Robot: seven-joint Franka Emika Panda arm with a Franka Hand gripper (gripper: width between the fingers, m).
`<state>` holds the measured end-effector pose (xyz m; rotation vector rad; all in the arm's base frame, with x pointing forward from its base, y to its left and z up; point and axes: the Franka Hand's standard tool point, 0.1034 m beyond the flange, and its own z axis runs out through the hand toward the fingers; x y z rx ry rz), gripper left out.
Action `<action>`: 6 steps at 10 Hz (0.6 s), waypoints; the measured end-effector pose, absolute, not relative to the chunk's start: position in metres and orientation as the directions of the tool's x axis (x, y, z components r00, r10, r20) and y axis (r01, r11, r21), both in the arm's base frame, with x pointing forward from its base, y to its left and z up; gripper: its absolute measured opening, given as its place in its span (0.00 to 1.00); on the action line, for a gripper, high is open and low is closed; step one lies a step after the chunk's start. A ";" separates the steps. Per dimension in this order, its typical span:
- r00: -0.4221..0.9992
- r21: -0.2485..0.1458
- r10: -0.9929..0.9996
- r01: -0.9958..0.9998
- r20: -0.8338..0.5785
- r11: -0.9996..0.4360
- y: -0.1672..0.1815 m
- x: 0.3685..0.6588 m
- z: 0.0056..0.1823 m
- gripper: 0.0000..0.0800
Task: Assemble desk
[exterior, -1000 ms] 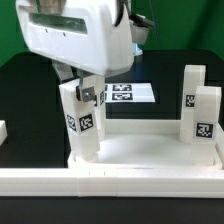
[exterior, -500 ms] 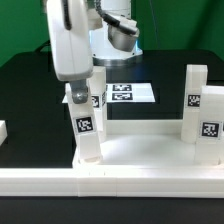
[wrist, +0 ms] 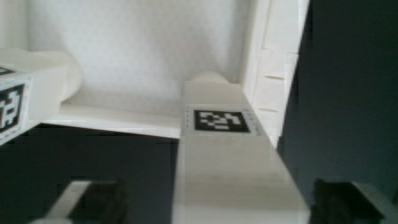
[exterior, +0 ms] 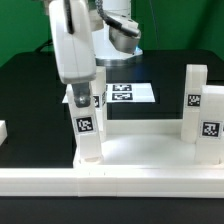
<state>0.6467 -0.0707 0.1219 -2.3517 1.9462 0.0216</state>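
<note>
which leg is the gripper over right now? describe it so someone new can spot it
Start at the white desk top lying on the black table, in front of the marker board. Several tagged white legs stand upright on it; two are at the exterior view's right. The one meant is the leg at the near corner on the exterior view's left, the only one directly under the gripper, between its fingers.

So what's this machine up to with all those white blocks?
It is building a small desk. The white tray-like desk top lies on the black table, and several white legs stand upright at its corners. The robot's hand sits over the top of the near leg on the exterior view's left, with a finger on either side of it. The fingers look spread apart rather than squeezing the leg.
</note>
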 end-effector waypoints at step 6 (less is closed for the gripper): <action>0.751 -0.087 -0.660 -0.659 -0.013 -0.747 -0.071 0.647 0.122 0.81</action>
